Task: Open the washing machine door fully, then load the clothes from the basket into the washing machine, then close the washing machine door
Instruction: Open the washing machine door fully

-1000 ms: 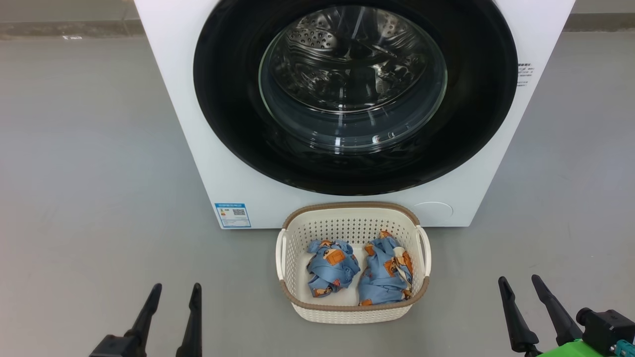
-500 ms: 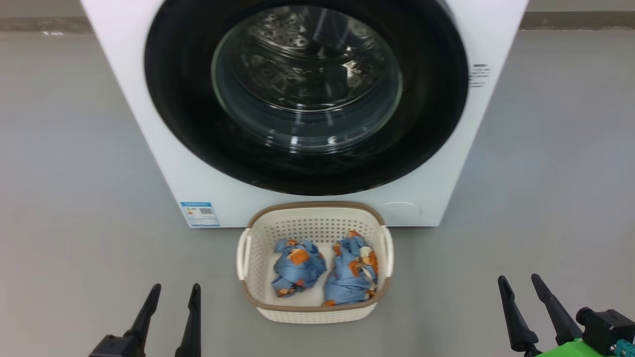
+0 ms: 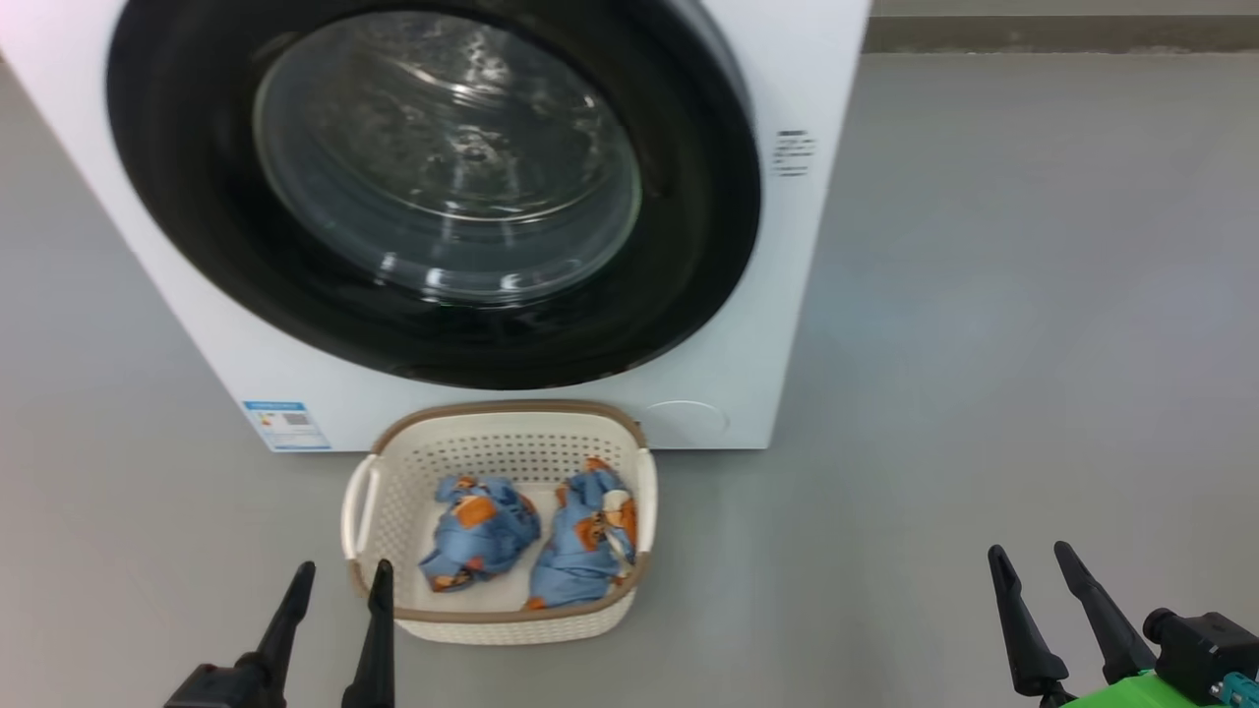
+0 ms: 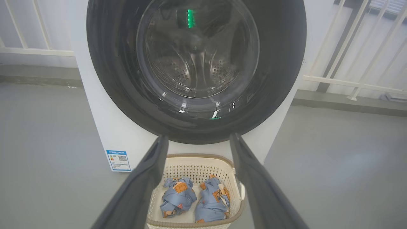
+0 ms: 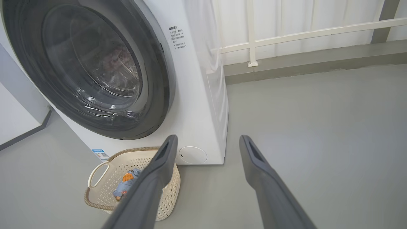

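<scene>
L gripper (image 3: 344, 568) sits low at bottom left of head view, fingers up, spread, empty, by the near-left corner of the basket (image 3: 502, 408). R gripper (image 3: 1031, 551) at bottom right, also spread and empty, well apart from basket. Washing machine door (image 3: 689, 246) shut. Clothes (image 3: 482, 536), 2 bundles, lie in basket on grey floor (image 3: 984, 295), just in front of washing machine (image 3: 797, 69). White railing (image 5: 286, 35) behind.
</scene>
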Motion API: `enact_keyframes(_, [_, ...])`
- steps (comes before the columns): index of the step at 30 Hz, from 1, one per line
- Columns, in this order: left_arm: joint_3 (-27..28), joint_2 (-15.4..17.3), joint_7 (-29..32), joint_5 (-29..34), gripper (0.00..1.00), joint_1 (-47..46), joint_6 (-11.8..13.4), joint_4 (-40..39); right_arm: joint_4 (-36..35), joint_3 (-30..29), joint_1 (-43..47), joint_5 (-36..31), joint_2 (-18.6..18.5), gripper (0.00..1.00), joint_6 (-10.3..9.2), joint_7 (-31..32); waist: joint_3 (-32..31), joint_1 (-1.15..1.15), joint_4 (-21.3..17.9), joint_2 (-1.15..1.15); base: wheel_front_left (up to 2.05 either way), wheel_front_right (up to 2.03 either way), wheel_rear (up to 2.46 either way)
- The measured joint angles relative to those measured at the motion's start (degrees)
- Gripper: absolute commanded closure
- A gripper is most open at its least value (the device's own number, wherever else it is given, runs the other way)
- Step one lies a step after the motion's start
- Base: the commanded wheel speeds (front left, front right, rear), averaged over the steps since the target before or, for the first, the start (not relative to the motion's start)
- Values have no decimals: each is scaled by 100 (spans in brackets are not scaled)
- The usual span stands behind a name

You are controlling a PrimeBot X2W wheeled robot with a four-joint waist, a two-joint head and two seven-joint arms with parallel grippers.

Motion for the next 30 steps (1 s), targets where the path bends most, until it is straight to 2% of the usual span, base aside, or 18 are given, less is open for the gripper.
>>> enact_keyframes(9, [34,-11,0,-196,0,0,0,-23,3,-8,-1,0,0,0,0,0,-26,0,-10,0,70,69,-139])
enact_keyframes(20, [33,-10,0,-223,0,0,-1,-23,-2,-15,-10,0,60,0,0,0,-14,0,18,0,7,7,-13])
enact_keyframes(21, [33,-10,0,-244,0,0,-1,-22,-13,-10,-19,3,67,42,0,0,-9,0,22,0,0,0,0])
enact_keyframes(23, [22,-9,0,-249,0,0,-1,-22,-33,4,-42,42,98,98,0,0,-1,0,29,0,0,0,0])
enact_keyframes(30, [-107,-9,0,-326,0,0,1,-37,-124,44,-584,720,253,100,0,0,35,0,71,0,0,0,0])
